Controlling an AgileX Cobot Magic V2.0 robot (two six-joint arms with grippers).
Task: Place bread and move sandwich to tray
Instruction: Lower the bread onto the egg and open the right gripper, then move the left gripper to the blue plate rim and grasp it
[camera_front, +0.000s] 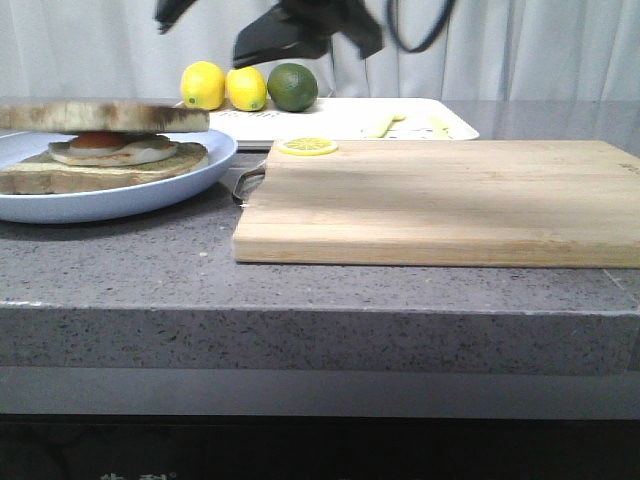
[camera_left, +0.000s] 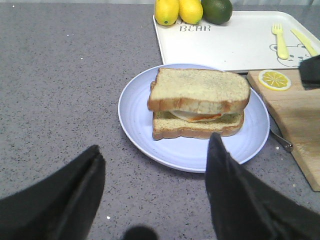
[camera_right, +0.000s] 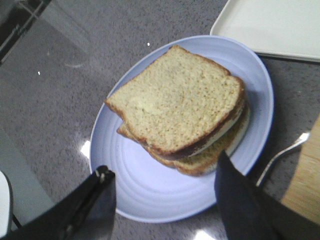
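a: both sets of jaws stand spread wide with nothing between them. the left gripper (camera_left: 155, 190) hangs above the grey speckled stone counter (camera_left: 65, 85) on the near side of the round pale blue plate (camera_left: 135, 105), and the right gripper (camera_right: 162, 200) hangs over that plate's rim.

b: and the bread?

a: the thick brown-crusted top slice of bread (camera_left: 200, 89) lies flat on the white fried egg with its orange yolk (camera_front: 110, 146), which rests on a lower slice; together they make the sandwich (camera_right: 182, 112) in the middle of the blue plate.

b: where is the tray?

a: the flat white rectangular tray (camera_left: 235, 45) sits just behind the plate, apart from it, holding a yellow plastic fork (camera_left: 281, 40). two lemons (camera_front: 224, 86) and a green lime (camera_front: 292, 87) sit at its far corner. a light wooden cutting board (camera_front: 440, 200) lies just right of the plate, with a lemon slice (camera_front: 307, 147) on its corner.
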